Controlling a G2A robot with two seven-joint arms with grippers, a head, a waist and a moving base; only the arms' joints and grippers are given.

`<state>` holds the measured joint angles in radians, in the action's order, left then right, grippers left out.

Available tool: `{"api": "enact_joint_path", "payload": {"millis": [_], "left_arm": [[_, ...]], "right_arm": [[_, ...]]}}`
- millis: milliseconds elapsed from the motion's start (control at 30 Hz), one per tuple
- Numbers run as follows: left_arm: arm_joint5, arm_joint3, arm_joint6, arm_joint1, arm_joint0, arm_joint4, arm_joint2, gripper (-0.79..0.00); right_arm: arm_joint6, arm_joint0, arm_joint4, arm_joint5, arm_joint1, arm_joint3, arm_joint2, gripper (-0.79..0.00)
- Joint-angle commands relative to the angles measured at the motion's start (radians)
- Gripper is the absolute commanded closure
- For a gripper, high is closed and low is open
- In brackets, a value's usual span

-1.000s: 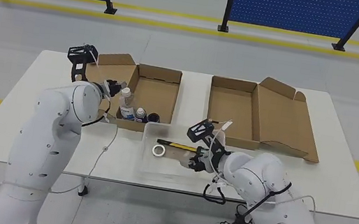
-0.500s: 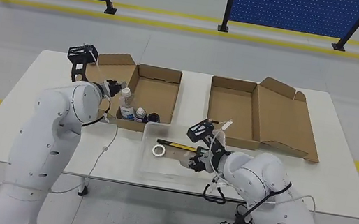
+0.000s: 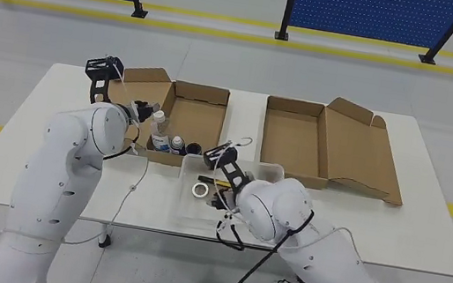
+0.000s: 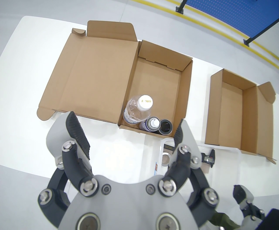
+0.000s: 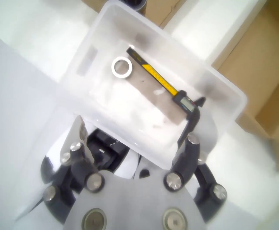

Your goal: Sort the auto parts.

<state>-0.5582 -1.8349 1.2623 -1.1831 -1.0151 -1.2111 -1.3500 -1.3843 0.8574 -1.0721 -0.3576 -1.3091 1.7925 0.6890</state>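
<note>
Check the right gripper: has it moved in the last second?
Yes. Seen from the top, the right gripper has shifted toward the left cardboard box, staying over the clear bin.

the caliper seems partly tucked behind the right tool, and the bin blurs at its near wall.
</note>
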Motion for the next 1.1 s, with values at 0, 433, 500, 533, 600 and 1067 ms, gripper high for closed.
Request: {"api": "enact_joint_path", "payload": {"millis": [0,433,500,533,600,1067], "left_arm": [[0.0,0.0,0.0,0.0,0.0,0.0,0.0,-0.785],[0.0,0.0,0.0,0.0,0.0,0.0,0.0,-0.785],[0.0,0.0,0.0,0.0,0.0,0.0,0.0,-0.785],[0.0,0.0,0.0,0.0,0.0,0.0,0.0,-0.785],[0.0,0.0,0.0,0.0,0.0,0.0,0.0,-0.785],[0.0,0.0,0.0,0.0,0.0,0.0,0.0,-0.785]], "right_arm": [[0.007,-0.023,0.03,-0.045,-0.017,-0.057,-0.016,-0.785],[0.036,-0.092,0.067,-0.071,-0.081,-0.278,-0.083,-0.785],[0.036,-0.092,0.067,-0.071,-0.081,-0.278,-0.083,-0.785],[0.036,-0.092,0.067,-0.071,-0.081,-0.278,-0.083,-0.785],[0.036,-0.092,0.067,-0.071,-0.081,-0.278,-0.083,-0.785],[0.011,-0.129,0.017,-0.07,-0.112,-0.359,-0.102,-0.785]]}}
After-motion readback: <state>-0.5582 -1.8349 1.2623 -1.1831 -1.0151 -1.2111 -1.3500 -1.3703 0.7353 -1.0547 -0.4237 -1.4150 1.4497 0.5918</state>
